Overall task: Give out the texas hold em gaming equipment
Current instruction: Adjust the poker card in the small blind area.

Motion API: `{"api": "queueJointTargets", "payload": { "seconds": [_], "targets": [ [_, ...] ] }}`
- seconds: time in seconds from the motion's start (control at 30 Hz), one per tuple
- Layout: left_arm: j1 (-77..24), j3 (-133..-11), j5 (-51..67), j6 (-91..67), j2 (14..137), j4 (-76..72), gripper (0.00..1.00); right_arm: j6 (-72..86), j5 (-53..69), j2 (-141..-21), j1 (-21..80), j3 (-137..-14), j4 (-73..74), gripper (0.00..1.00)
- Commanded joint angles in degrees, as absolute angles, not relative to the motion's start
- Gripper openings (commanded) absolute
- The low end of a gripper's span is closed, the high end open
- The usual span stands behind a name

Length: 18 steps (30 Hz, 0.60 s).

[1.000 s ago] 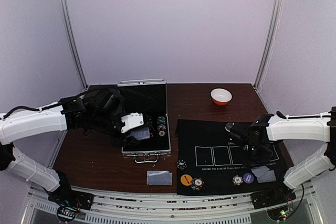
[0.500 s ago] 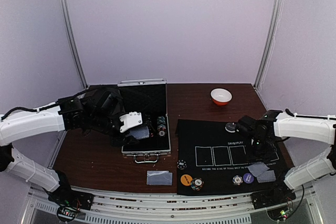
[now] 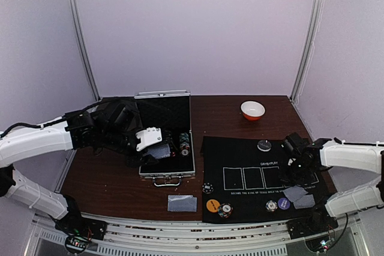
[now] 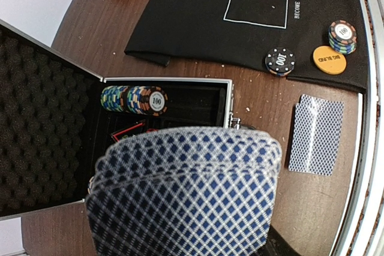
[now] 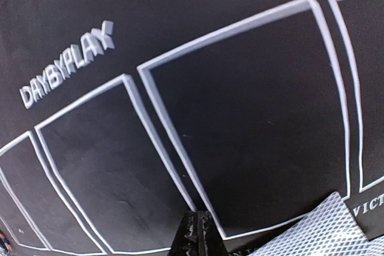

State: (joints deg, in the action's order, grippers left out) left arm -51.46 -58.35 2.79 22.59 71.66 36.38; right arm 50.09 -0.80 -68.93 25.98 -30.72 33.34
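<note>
My left gripper (image 3: 154, 147) hovers over the open case, shut on a deck of blue-checked playing cards (image 4: 186, 190) that hides its fingers in the left wrist view. My right gripper (image 5: 198, 231) is shut with nothing in it, low over the white card boxes of the black mat (image 3: 240, 154). Two cards (image 3: 299, 196) lie on the mat just near of it, one corner showing (image 5: 327, 227). More cards (image 3: 182, 203) lie on the table. An orange disc (image 3: 212, 205), a purple disc (image 3: 284, 203), a dark disc (image 3: 264, 145) and chip stacks (image 3: 225, 210) sit on the mat.
The silver case (image 3: 180, 175) stands open left of the mat, a row of chips (image 4: 135, 99) in its tray. A white-and-orange bowl (image 3: 252, 110) sits at the back. A black chip (image 4: 280, 61) lies at the mat's left edge.
My right arm has swung toward the right edge of the mat, and its jaws opened and then closed empty. The left arm keeps the deck still over the case.
</note>
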Motion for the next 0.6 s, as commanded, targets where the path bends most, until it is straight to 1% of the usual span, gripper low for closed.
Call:
{"api": "queueJointTargets", "payload": {
  "seconds": [0.0,0.17,0.57],
  "targets": [
    [-51.11,-57.59,3.55,23.36,70.28,33.65,0.52,54.37,-0.37,-62.95,24.06,-26.06,31.26,0.00],
    [-51.08,-57.49,3.60,23.50,70.25,33.40,0.52,60.20,-6.10,-59.25,22.44,-24.35,37.96,0.00],
    [-51.08,-57.05,3.25,23.56,69.13,33.31,0.53,69.32,-10.21,-54.09,22.31,-27.45,45.37,0.00]
  ]
}}
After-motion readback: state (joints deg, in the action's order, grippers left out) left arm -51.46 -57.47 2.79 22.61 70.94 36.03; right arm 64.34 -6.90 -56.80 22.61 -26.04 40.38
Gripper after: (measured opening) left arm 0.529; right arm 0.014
